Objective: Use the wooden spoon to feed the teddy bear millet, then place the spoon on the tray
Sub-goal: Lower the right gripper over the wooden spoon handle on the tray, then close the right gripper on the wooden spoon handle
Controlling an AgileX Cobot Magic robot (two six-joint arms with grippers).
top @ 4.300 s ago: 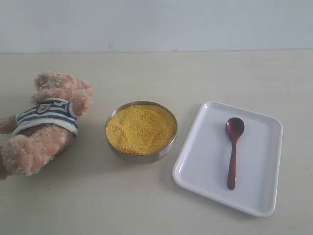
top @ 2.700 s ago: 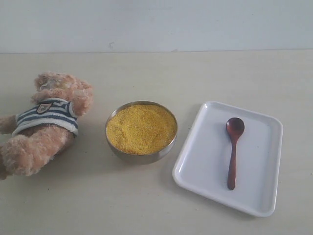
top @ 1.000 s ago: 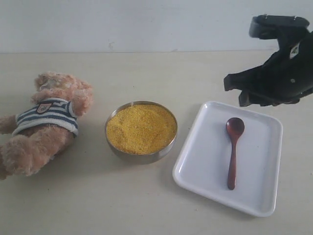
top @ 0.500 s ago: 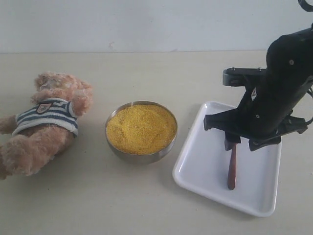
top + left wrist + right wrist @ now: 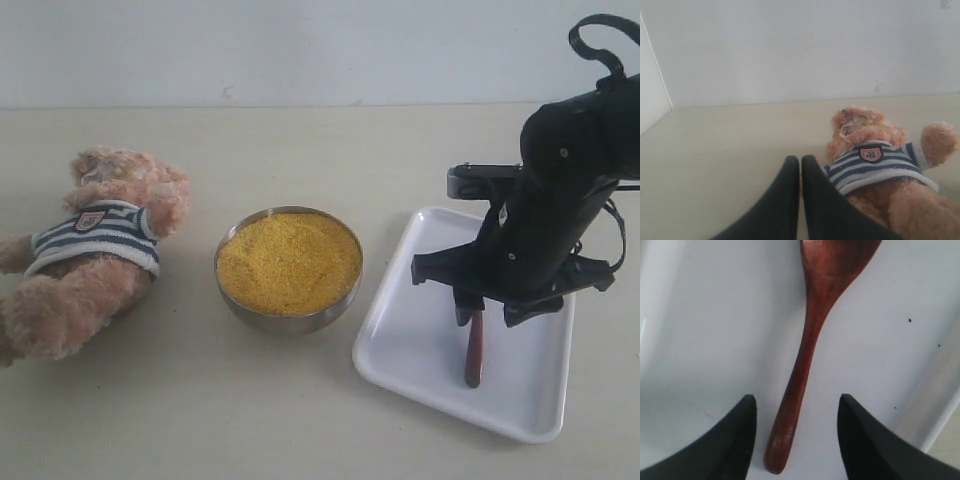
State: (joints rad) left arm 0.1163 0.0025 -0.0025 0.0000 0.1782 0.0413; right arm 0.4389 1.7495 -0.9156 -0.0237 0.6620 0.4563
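Partner: Spoon in hand yet?

Me: Not yet. My right gripper (image 5: 489,316) has come down slightly over the tray (image 5: 405,350) within the last second. Earlier it hung above the tray's far right edge. Now its fingers stand low on either side of the wooden spoon (image 5: 812,325). The jaws are wide apart with the handle lying between them, and from the wrist neither pad seems to touch it.

Partner: Has the spoon shifted?

Me: No. It lies flat on the tray where it was, round end far, handle end near. From outside, my arm hides all but the near end of the handle.

Partner: And your other arm?

Me: My left gripper (image 5: 801,162) is closed on nothing. The teddy bear (image 5: 95,250) lies at the left of the table, just beyond its fingertips. The millet (image 5: 288,262) fills the steel bowl (image 5: 290,322) in the middle.

Partner: So where does that leave us?

Me: I judge the approach not yet done, so lowering further comes next. Scooping, feeding and returning the spoon are all still ahead. The handle is slim and lies flat on a glossy surface, so it may skid as I pinch.
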